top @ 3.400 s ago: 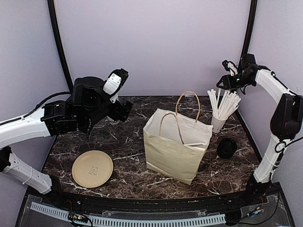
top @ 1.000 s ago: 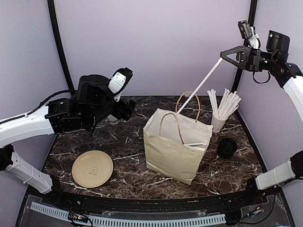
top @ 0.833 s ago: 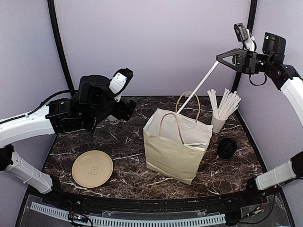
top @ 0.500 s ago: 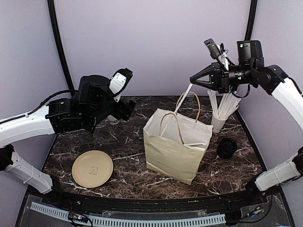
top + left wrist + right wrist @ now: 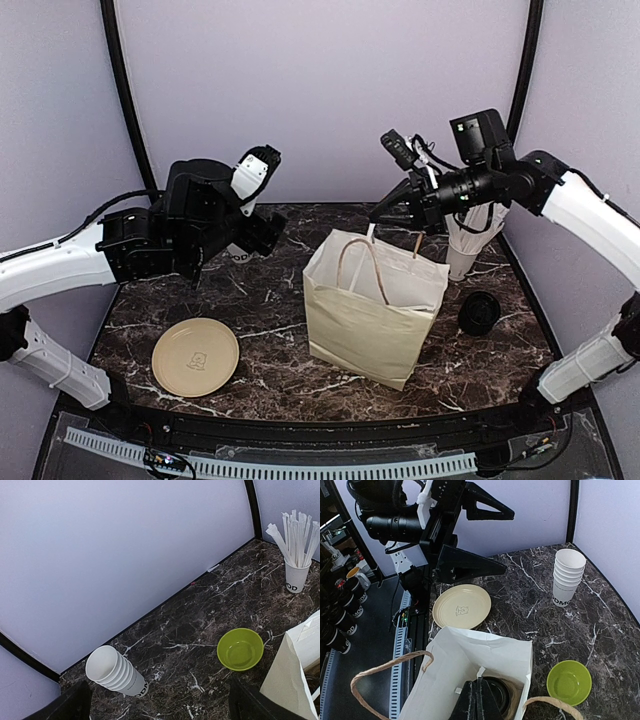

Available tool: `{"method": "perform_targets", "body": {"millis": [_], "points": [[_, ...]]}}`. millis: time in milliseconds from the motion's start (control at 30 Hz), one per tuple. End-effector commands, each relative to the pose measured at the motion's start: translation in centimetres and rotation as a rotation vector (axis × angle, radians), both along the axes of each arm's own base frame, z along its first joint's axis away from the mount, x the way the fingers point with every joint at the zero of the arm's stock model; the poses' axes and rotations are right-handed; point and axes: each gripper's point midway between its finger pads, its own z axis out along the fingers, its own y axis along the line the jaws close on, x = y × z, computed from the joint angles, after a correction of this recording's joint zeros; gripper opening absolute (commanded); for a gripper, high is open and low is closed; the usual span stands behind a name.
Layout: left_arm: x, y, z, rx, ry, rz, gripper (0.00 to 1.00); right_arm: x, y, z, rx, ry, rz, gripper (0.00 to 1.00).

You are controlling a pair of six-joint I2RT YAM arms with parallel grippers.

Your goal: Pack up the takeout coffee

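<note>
Paper bag (image 5: pixel 365 320) stands at the centre of the table (image 5: pixel 270 300). Takeout coffee (image 5: pixel 501 692) sits inside it, black lid up. Right gripper (image 5: pixel 476 687) is over the bag mouth, jaws clamped on a straw (image 5: pixel 371 232). Left gripper (image 5: pixel 159 690) hovers near the far-left corner, jaws wide apart, empty.

Bag (image 5: pixel 375 310) at middle of table (image 5: pixel 270 300), takeout coffee (image 5: pixel 502 690) inside. Plate (image 5: pixel 195 356) front left. Bowl (image 5: pixel 240 649) behind bag. Cup stack (image 5: pixel 117 672) back left. Straw cup (image 5: pixel 296 577) back right. Round item (image 5: pixel 479 313) right of bag.

Left gripper (image 5: pixel 160 711) wide, right (image 5: pixel 477 694) seemingly closed
</note>
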Motion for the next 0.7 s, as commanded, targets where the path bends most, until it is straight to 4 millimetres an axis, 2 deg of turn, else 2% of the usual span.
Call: {"method": "perform_targets", "body": {"millis": [0, 167, 200, 267, 300, 367, 433, 500, 567, 667], "points": [[0.0, 0.4, 0.9, -0.013, -0.027, 0.010, 0.98, 0.6, 1.2, 2.0, 0.022, -0.080, 0.001, 0.00], [0.1, 0.2, 0.3, 0.003, -0.020, 0.008, 0.98, 0.0, 1.1, 2.4, 0.014, -0.082, 0.020, 0.09], [0.1, 0.2, 0.3, 0.004, -0.019, 0.007, 0.98, -0.2, 0.9, 2.5, 0.014, -0.091, 0.021, 0.16], [0.2, 0.2, 0.2, 0.008, -0.021, 0.009, 0.98, -0.8, 0.7, 2.5, 0.001, -0.091, 0.042, 0.38], [0.2, 0.2, 0.2, 0.009, -0.022, 0.010, 0.98, -1.1, 0.4, 2.7, -0.005, -0.085, 0.053, 0.43], [0.2, 0.2, 0.1, 0.014, -0.024, 0.011, 0.98, -1.5, -0.2, 3.6, -0.002, -0.079, 0.066, 0.47], [0.3, 0.2, 0.0, 0.018, -0.024, 0.012, 0.98, -1.1, -1.0, 4.8, 0.004, -0.089, 0.041, 0.48], [0.3, 0.2, -0.1, 0.023, -0.024, 0.013, 0.98, 0.4, -2.4, 6.0, -0.004, -0.110, -0.030, 0.48], [0.3, 0.3, 0.0, 0.023, -0.024, 0.014, 0.98, 3.0, -4.7, 6.8, -0.019, -0.126, -0.138, 0.48], [0.1, 0.6, -0.1, 0.013, -0.026, 0.014, 0.98, 8.5, -10.1, 6.7, -0.036, -0.112, -0.360, 0.44]]}}
